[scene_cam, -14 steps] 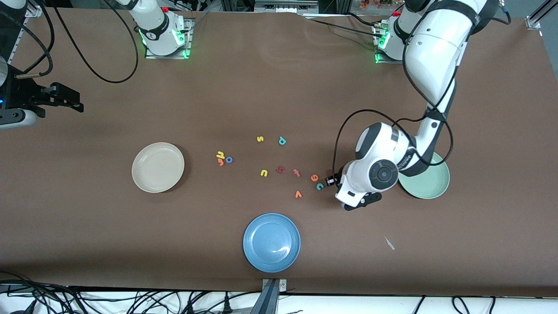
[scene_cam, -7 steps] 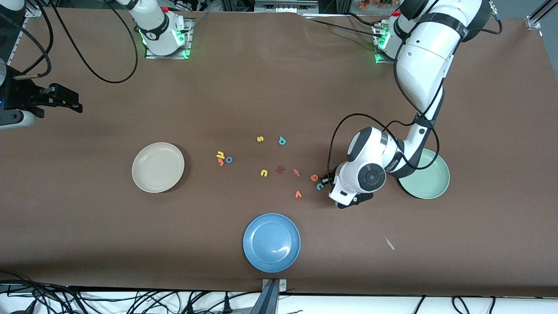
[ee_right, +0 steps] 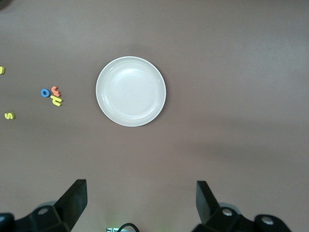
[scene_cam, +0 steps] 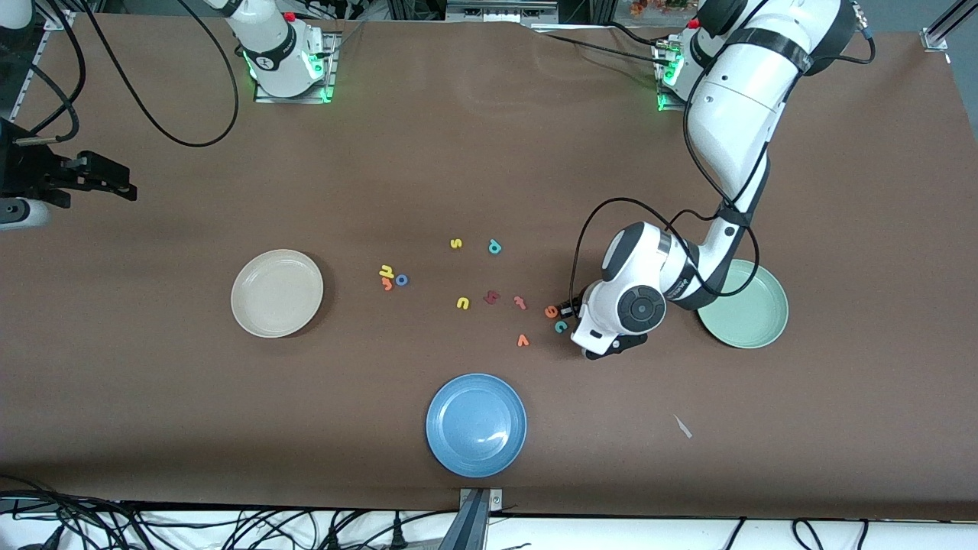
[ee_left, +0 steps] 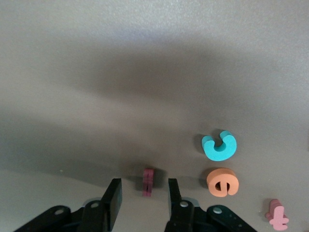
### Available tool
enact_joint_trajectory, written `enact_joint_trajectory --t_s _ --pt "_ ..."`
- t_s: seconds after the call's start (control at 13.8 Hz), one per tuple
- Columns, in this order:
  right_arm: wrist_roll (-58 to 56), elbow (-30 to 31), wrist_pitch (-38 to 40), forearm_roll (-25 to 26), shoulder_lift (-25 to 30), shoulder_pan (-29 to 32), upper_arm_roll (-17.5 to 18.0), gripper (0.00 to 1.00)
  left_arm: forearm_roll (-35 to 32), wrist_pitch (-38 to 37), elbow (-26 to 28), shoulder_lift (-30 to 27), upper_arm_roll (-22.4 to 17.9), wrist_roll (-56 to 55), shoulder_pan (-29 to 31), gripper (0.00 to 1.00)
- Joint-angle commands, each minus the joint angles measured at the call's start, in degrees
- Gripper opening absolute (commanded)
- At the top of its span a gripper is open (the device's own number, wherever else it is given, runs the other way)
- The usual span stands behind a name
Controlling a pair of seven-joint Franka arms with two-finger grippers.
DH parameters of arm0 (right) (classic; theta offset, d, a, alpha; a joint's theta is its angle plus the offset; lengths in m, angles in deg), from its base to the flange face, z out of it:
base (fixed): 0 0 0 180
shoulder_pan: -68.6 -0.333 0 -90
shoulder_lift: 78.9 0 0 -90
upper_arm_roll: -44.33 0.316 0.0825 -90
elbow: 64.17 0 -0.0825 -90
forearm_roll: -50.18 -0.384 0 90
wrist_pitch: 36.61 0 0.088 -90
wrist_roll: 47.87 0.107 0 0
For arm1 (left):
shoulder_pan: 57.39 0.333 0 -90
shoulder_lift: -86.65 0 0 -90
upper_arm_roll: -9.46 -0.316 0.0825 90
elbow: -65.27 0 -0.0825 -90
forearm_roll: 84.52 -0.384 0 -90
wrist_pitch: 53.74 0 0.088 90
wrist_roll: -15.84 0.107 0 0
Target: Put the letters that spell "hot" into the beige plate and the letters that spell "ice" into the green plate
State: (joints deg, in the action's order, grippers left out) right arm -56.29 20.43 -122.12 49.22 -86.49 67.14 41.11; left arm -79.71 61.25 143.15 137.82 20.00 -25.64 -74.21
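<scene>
My left gripper [scene_cam: 569, 311] is down at the table beside the orange e [scene_cam: 551, 311] and teal c [scene_cam: 561, 327]. In the left wrist view its gripper [ee_left: 144, 199] is open, and the short maroon i [ee_left: 148, 182] lies between the fingers with a gap on each side. The c [ee_left: 219, 146] and e [ee_left: 222, 181] lie just beside it. The yellow h [scene_cam: 386, 270], blue o [scene_cam: 401, 280] and orange t [scene_cam: 387, 284] cluster near the beige plate [scene_cam: 276, 293]. The green plate [scene_cam: 752, 317] is partly under the left arm. My right gripper [scene_cam: 114, 177] waits open in the air at the right arm's end of the table.
A blue plate [scene_cam: 476, 425] sits near the front edge. Loose letters lie mid-table: yellow s [scene_cam: 456, 244], teal p [scene_cam: 494, 247], yellow u [scene_cam: 462, 304], a maroon letter [scene_cam: 491, 297], a pinkish-red t-like letter [scene_cam: 519, 302] and orange v [scene_cam: 523, 341].
The left gripper came down to the table toward the e and c, and its fingers have narrowed. The right gripper drifted slightly toward its end of the table.
</scene>
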Motion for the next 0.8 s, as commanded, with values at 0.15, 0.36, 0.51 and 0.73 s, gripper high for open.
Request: enact_joint_trajectory --t_s 0.15,0.36,0.51,0.73 --pt "0.86 -1.28 0.43 -1.06 -1.90 0.50 0.32 1.00 0.55 1.21 0.26 0.42 -0.96 -0.35 -0.93 0.21" --pt "-0.02 -1.11 1.21 -0.97 -1.29 0.42 0.32 1.00 0.55 1.12 0.34 0.42 -0.96 0.00 -0.93 0.00" --pt "-0.11 -1.10 3.40 -1.41 -1.46 0.24 0.75 1.00 0.55 0.68 0.26 -0.02 -1.04 0.52 -0.41 0.00" --pt "0.42 -1.19 4.91 -1.15 -2.51 -2.65 0.93 1.00 -0.24 -0.37 -0.18 -2.82 -1.04 3.85 2.31 0.00"
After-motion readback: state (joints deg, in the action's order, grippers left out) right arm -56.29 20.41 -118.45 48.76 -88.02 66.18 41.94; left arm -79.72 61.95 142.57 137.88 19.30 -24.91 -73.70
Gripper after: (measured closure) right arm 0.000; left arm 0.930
